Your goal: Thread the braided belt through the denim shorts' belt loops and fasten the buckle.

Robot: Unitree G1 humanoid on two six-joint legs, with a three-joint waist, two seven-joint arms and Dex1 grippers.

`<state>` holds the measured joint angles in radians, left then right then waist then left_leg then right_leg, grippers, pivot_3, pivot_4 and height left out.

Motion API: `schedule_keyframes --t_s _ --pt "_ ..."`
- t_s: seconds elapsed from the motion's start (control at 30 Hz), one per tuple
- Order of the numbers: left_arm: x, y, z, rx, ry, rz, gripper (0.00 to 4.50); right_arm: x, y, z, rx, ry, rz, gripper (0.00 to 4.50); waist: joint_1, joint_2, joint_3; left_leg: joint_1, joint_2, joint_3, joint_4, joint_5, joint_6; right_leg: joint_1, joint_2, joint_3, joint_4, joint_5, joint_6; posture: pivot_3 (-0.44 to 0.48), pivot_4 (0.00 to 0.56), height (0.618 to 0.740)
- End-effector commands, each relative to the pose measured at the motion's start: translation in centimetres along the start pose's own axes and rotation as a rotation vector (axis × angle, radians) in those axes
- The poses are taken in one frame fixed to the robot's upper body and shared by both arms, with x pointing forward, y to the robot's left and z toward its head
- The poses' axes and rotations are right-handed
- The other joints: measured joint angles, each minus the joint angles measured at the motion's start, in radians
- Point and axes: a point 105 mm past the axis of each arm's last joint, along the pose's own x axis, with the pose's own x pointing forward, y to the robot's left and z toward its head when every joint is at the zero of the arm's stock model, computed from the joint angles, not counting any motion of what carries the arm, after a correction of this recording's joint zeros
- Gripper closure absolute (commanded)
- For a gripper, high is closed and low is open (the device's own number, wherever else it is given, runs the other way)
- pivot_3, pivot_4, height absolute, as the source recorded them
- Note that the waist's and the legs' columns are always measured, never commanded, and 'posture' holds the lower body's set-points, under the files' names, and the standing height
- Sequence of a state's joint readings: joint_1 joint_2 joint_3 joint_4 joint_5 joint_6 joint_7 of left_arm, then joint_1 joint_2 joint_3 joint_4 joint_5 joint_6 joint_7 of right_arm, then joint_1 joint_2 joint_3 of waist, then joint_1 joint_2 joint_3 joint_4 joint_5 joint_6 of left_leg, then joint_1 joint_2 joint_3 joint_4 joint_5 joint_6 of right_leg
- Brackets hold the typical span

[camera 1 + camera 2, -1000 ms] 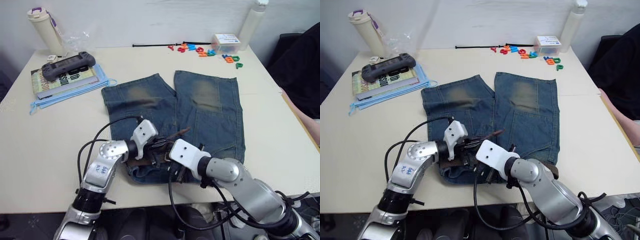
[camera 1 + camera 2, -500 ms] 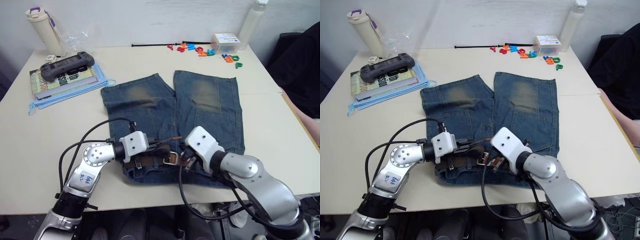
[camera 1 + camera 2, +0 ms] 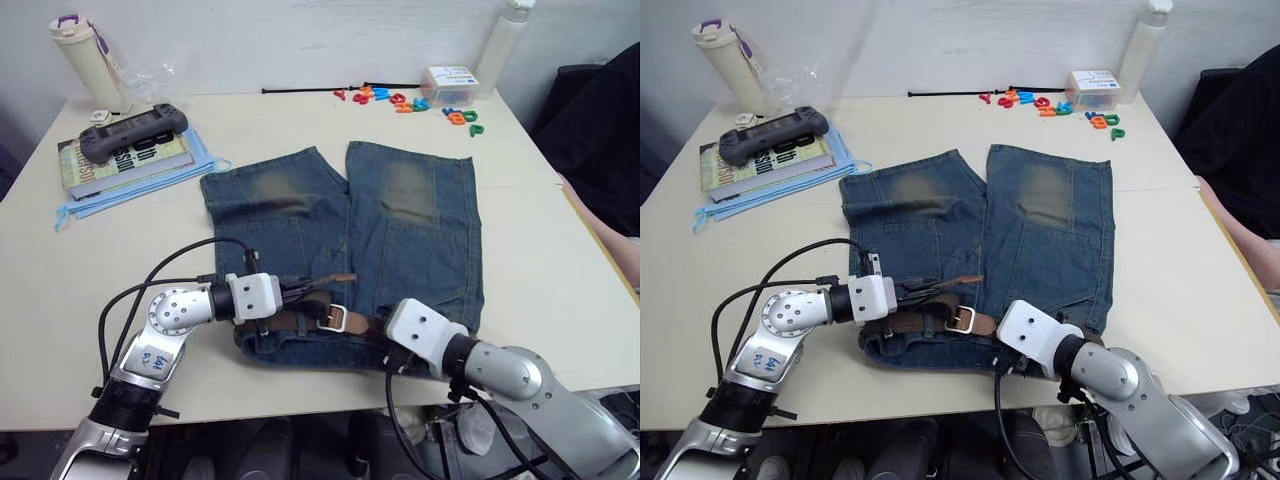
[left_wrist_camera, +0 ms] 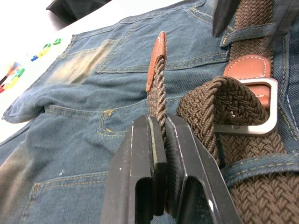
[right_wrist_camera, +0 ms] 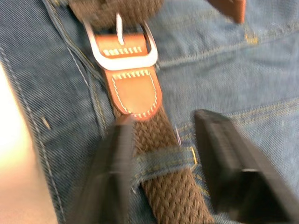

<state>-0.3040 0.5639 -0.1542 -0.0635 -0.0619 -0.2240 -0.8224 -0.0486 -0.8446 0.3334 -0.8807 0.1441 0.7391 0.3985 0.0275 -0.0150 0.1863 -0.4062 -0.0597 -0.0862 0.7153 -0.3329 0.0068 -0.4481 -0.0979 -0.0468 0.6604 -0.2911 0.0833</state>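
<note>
Left gripper (image 4: 159,140) clamped on braided belt (image 4: 156,88) tail, tip pointing 12 o'clock; right gripper (image 5: 163,154) fingers apart, straddling belt, buckle (image 5: 122,46) at 12 o'clock.

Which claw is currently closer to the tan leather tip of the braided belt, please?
The left. The left claw is shut on the braided belt just behind its tan tip. The right claw is open, straddling the strap past the buckle, farther from the tip.

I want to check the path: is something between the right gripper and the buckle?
Yes. The right gripper, open, straddles the braided belt just behind the buckle; between them lie only the strap and one belt loop.
</note>
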Motion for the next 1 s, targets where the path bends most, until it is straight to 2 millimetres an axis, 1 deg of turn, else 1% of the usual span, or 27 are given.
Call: schedule_keyframes --t_s 0.03,0.2,0.4,0.5,0.73,1.0 --pt "-0.2 0.8 0.9 -0.018 -0.03 0.043 4.5 -1.8 1.4 4.5 -0.139 -0.187 0.032 1.17 0.0 0.0 0.0 0.0 0.0 0.0 0.0 0.0 0.0 0.0 0.0 0.0 0.0 0.0 0.0 0.0 0.15 0.659" --pt "-0.2 1.0 1.0 -0.058 -0.032 0.047 4.5 -1.5 2.1 4.0 -0.171 -0.152 0.048 1.17 -0.001 0.0 0.0 0.0 0.0 0.0 0.0 0.0 0.0 0.001 0.0 0.0 0.0 0.0 0.0 0.0 0.15 0.659" --pt "-0.2 1.3 1.1 -0.08 -0.025 0.056 4.5 -0.5 2.2 3.5 -0.213 -0.11 0.034 1.17 -0.001 0.0 0.0 0.0 0.0 0.0 0.0 0.0 0.0 0.0 0.0 0.0 0.0 0.0 0.0 0.0 0.15 0.659" --pt "-0.1 1.4 1.1 -0.077 -0.024 0.056 4.5 0.0 1.9 3.2 -0.237 -0.092 0.0 1.17 0.0 0.0 0.0 0.0 0.0 -0.001 0.0 0.0 0.0 0.0 0.0 0.0 0.0 0.0 0.0 0.0 0.15 0.659" --pt "0.0 1.1 1.2 -0.067 -0.026 0.044 4.5 0.7 0.9 3.6 -0.261 -0.089 -0.094 1.17 0.0 0.0 0.0 0.0 0.0 -0.001 0.001 0.001 -0.002 0.0 0.0 0.0 0.001 0.0 0.0 0.0 0.15 0.659" --pt "0.1 1.0 1.2 -0.067 -0.025 0.044 4.5 1.3 0.5 3.6 -0.257 -0.069 -0.141 1.17 -0.002 0.0 0.0 0.0 0.0 0.0 0.001 0.003 -0.005 0.0 0.0 0.0 0.001 0.0 0.0 0.0 0.15 0.659"
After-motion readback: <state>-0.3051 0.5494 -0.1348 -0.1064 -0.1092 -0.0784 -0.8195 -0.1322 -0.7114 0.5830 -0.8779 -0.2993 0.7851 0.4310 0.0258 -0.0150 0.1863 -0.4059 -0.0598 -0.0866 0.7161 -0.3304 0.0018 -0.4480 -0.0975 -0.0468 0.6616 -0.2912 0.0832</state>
